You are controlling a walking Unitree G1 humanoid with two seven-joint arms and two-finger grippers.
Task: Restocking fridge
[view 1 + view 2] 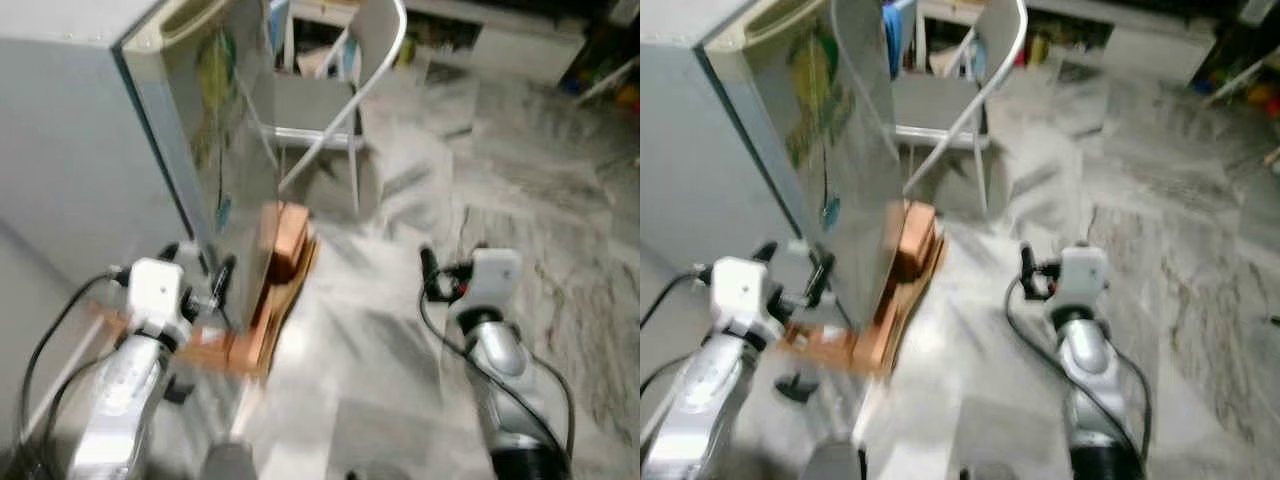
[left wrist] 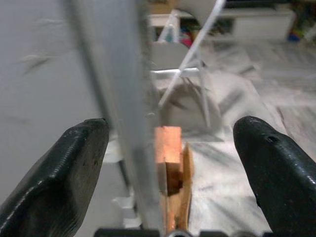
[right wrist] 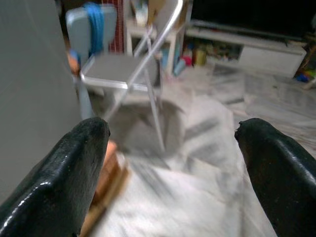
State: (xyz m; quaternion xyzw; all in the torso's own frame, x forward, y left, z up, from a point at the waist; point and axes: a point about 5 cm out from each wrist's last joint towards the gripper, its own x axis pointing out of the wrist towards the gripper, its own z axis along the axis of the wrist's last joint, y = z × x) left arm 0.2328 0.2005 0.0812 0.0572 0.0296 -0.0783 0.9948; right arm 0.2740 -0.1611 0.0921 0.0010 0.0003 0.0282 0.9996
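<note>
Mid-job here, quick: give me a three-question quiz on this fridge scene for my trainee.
1. True or false: the left end effector is open around the fridge door edge.
2. What stands beyond the fridge: A) folding chair B) ladder C) bin?
3. What does the right end effector hold?

Key: 1 true; 2 A; 3 nothing, it is open over the marble floor.

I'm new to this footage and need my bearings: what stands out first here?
A tall grey fridge fills the robot's left, with orange wooden blocks stacked at its foot. The left gripper is at the fridge's edge, jaws open around it. Behind stands a grey folding chair on the marble floor.
</note>
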